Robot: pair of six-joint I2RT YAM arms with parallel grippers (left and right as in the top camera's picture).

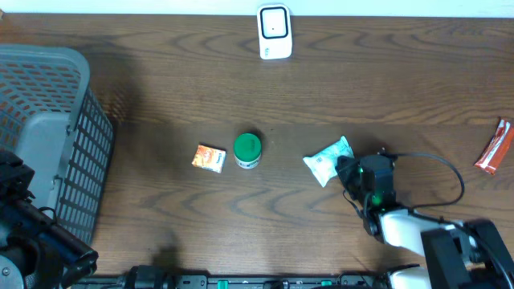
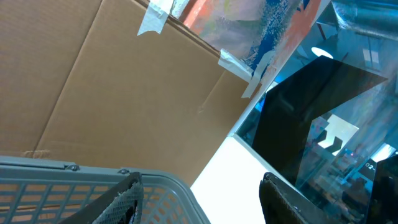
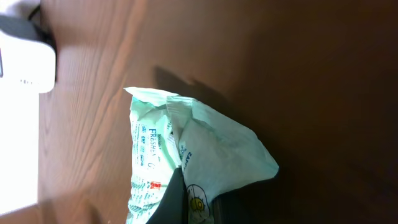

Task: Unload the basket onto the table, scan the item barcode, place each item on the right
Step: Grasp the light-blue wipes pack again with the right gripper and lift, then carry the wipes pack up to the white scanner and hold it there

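The item, a pale green and white packet, lies flat on the wooden table right of centre. My right gripper is at its near right corner. The right wrist view shows the packet pinched between the dark fingers, with the right gripper shut on its edge. A white barcode scanner stands at the table's far edge and shows as a white block in the right wrist view. My left gripper hangs open with nothing in it, above the basket rim.
A grey mesh basket fills the left side of the table. An orange packet and a green-lidded jar sit mid-table. A red wrapper lies at the far right. Brown cardboard stands behind the basket.
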